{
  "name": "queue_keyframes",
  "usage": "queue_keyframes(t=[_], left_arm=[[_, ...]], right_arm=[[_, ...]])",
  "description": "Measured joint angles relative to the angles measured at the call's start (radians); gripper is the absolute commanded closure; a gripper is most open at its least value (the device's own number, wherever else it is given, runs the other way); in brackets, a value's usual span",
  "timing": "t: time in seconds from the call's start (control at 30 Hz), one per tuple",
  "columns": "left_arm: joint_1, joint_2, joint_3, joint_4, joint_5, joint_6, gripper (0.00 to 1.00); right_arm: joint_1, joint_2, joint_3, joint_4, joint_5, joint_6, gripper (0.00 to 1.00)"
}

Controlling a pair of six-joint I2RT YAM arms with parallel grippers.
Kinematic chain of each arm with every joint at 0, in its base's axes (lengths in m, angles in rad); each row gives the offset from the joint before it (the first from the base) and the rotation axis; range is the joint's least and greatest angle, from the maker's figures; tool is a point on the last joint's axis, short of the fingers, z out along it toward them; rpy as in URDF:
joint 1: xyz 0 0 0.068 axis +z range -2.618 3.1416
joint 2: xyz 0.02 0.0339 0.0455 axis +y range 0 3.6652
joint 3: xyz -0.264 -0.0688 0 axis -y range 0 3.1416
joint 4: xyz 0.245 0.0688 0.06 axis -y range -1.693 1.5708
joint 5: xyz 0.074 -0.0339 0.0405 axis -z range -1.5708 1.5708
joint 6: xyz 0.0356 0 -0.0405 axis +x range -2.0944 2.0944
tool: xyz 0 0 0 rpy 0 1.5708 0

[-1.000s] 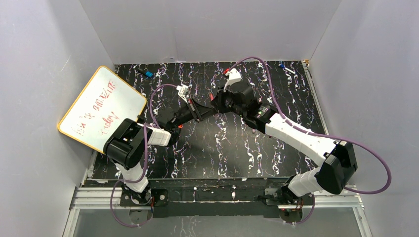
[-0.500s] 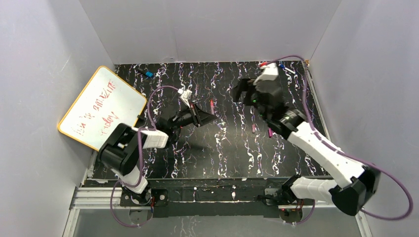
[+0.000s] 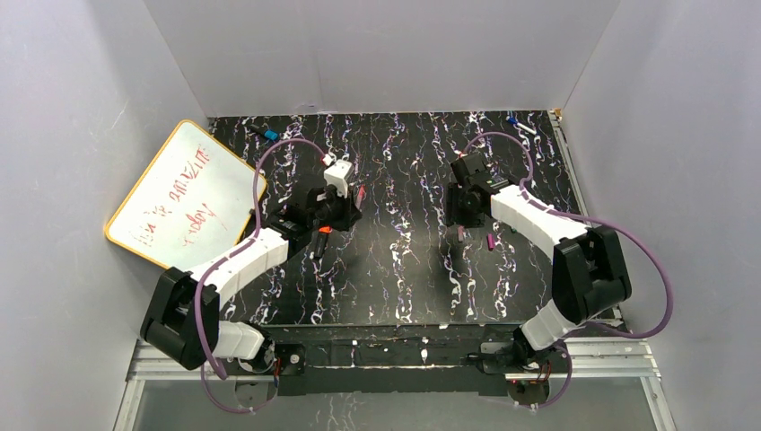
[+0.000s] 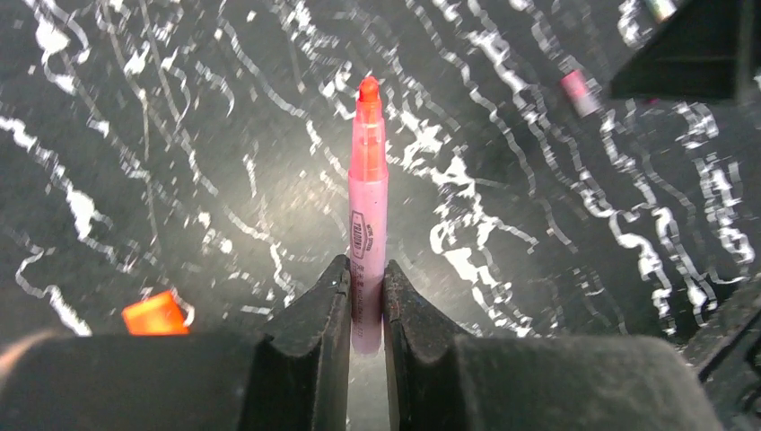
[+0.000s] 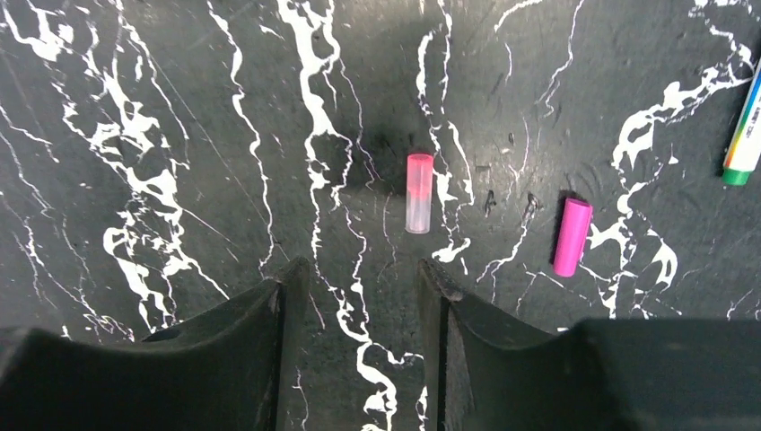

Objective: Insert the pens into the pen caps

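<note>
Black marbled tabletop [image 5: 135,108] holds a pink-topped cap [image 5: 418,193] just ahead of the right gripper [image 5: 363,296], jaws apart, empty. The left gripper [image 4: 366,296] clamps the pink pen [image 4: 368,180] (tip free); centre over that cap before closing.

The left arm [image 3: 235,262] is reaching forward and inward, and the left gripper [image 4: 366,274] is pinching a pen [image 4: 369,171] between nearly closed fingers. The right arm [image 3: 538,218] is folding inward at the elbow, and the right gripper [image 5: 363,274] is pointing downward, jaws parted, gripping nothing.
</note>
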Motion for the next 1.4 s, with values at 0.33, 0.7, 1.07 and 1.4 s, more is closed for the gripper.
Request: queue_keyframes(t=[0.33, 0.7, 1.07, 1.4], left_arm=[[0.0, 0.0, -0.014, -0.114, -0.065, 0.059, 1.0], [0.0, 0.0, -0.029, -0.127, -0.064, 0.061, 1.0], [0.0, -0.007, -0.046, -0.127, -0.052, 0.061, 1.0], [0.0, -0.069, -0.047, -0.135, -0.051, 0.07, 1.0]], right_arm=[[0.0, 0.015, 0.004, -0.049, 0.011, -0.005, 0.41], [0.002, -0.351, -0.302, 0.088, -0.011, 0.673, 0.25], [-0.008, -0.261, -0.181, -0.061, 0.158, 1.363, 0.31], [-0.105, -0.021, -0.165, 0.196, -0.15, 0.757, 0.29]])
